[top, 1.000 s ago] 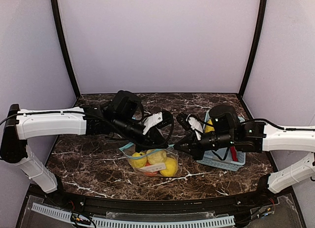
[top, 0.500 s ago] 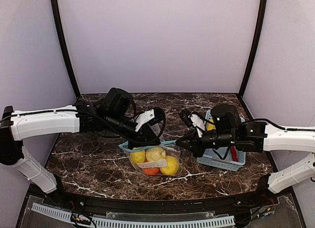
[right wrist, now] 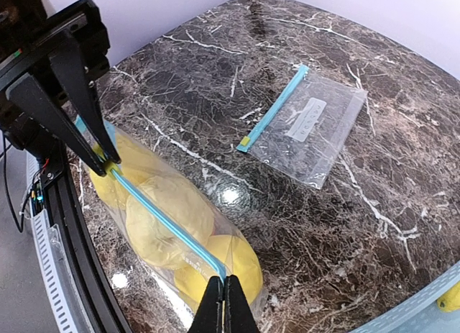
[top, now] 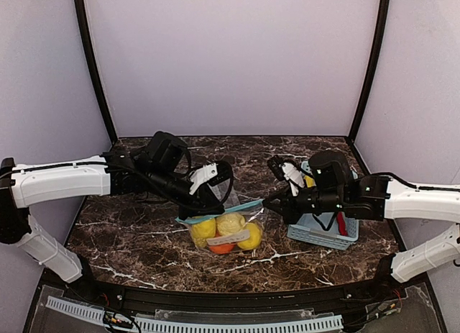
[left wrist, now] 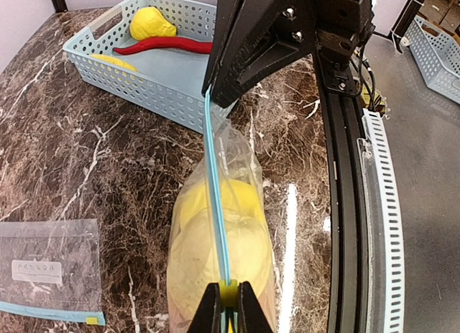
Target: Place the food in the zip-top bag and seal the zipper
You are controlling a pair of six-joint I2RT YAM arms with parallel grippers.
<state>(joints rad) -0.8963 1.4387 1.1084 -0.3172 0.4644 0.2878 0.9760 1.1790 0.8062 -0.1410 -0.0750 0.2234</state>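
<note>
A clear zip-top bag (top: 226, 231) with a blue zipper strip (top: 223, 208) hangs stretched between my two grippers above the marble table. It holds several yellow fruits (left wrist: 219, 239) and one orange (top: 221, 247). My left gripper (left wrist: 228, 304) is shut on the yellow slider partway along the zipper. My right gripper (right wrist: 223, 293) is shut on the zipper's right end (top: 264, 202). The strip looks closed only from the slider to my right gripper. A red chili (left wrist: 169, 45) and two yellow pieces (left wrist: 149, 21) lie in the pale blue basket (top: 320, 232).
A second, empty zip-top bag (right wrist: 305, 124) lies flat on the table behind the full one. The basket (left wrist: 129, 78) stands at the right. The table's black front rail (left wrist: 341, 203) runs close beside the full bag.
Both grippers have moved apart, the left one leftward and the right one rightward, and the zipper strip between them has pulled out straight and taut. The bag now hangs about as wide as before.
</note>
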